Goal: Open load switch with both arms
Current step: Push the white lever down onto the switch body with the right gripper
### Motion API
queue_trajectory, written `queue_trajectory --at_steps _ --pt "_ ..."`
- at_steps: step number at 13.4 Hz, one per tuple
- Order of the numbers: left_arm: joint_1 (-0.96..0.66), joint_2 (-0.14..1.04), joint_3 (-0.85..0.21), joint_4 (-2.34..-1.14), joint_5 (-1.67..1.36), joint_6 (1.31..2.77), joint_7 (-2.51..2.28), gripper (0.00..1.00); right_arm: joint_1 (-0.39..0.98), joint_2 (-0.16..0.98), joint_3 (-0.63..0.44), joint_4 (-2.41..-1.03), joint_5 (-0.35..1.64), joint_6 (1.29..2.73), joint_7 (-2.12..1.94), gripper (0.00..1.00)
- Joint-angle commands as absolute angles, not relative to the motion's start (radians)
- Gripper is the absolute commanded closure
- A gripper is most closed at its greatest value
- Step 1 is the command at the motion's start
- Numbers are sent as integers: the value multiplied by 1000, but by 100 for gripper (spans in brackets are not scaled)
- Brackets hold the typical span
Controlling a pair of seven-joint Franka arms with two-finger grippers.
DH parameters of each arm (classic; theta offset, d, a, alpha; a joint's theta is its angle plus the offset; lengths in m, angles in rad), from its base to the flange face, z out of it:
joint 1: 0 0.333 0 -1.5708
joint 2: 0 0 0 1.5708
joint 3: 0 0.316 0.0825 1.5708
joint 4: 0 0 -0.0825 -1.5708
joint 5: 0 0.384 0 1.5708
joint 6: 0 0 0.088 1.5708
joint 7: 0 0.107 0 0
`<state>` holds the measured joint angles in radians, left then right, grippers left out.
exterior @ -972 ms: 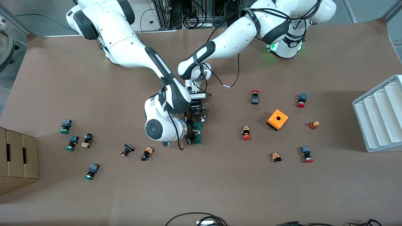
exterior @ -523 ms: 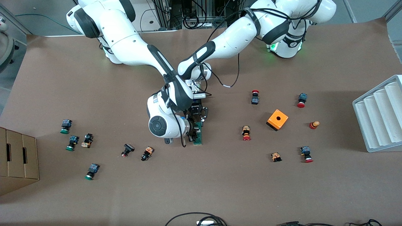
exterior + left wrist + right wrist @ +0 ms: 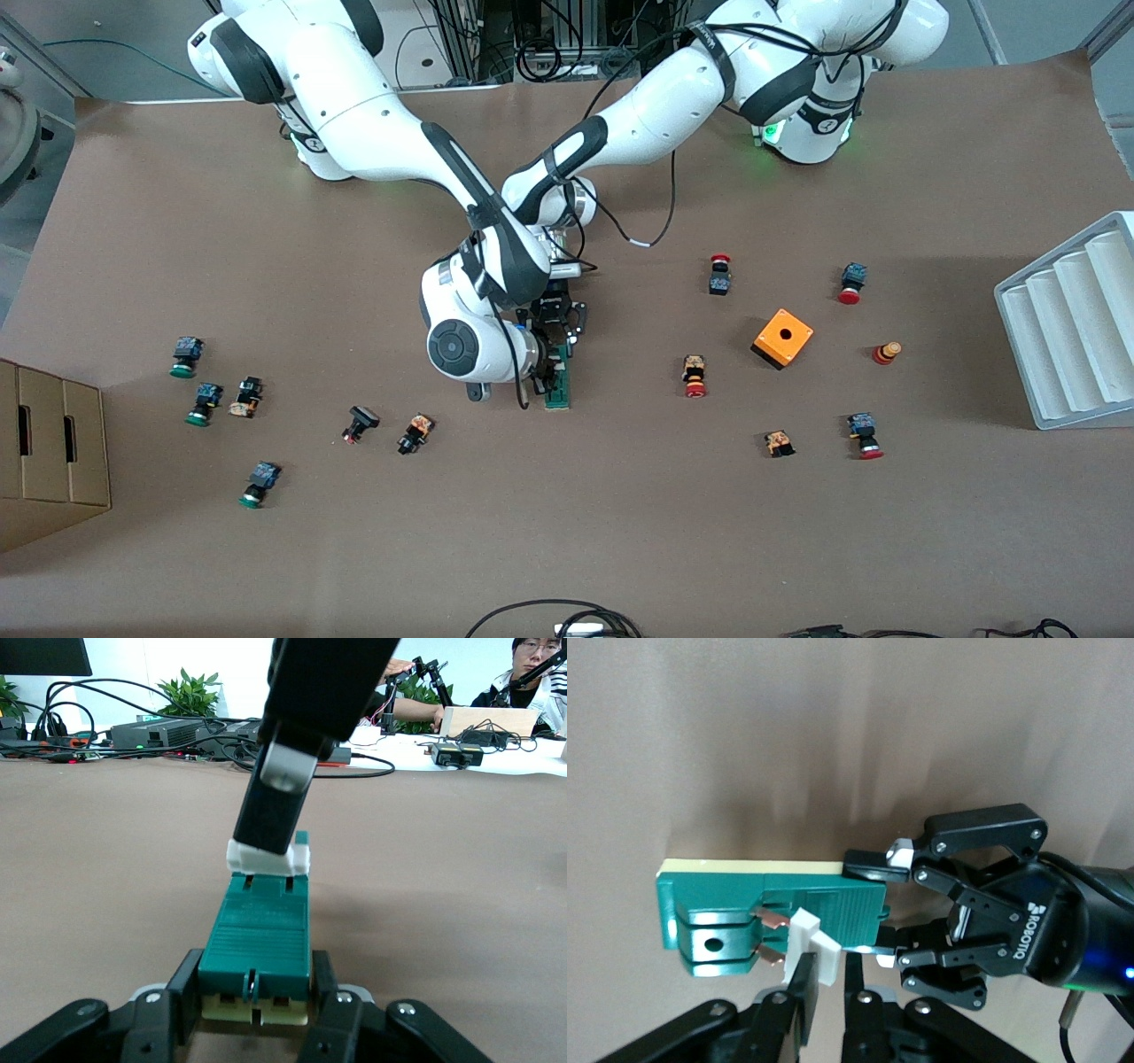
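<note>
Since the earlier frame the right arm's wrist has shifted slightly toward the left arm's end of the table — grip unchanged. Table [image 3: 620,532] bears the load switch [image 3: 559,383] near its middle, lying flat. Left gripper [image 3: 255,1014] is clamped on one end of the green body. Right gripper [image 3: 826,988] is pinched tight on the white lever [image 3: 812,950] — copper contacts exposed beside it. Orange box [image 3: 783,338] sits well apart, toward the left arm's end.

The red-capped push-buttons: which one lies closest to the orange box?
The red-capped push-button just nearer the front camera than the orange box, toward the load switch. Two other red-capped ones lie about as close to the box.
</note>
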<state>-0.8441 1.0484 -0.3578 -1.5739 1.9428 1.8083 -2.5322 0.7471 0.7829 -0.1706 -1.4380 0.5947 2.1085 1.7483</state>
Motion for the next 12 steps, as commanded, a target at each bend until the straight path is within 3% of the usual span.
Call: queue_trajectory --at_steps 1,12 --pt "-853 1066 -351 -1551 1933 1815 -2530 44 753 764 -156 -1506 554 2161 1747 80" --pt "-853 1068 -351 -1551 1933 1815 -2530 44 765 770 -156 -1531 542 2201 1746 80"
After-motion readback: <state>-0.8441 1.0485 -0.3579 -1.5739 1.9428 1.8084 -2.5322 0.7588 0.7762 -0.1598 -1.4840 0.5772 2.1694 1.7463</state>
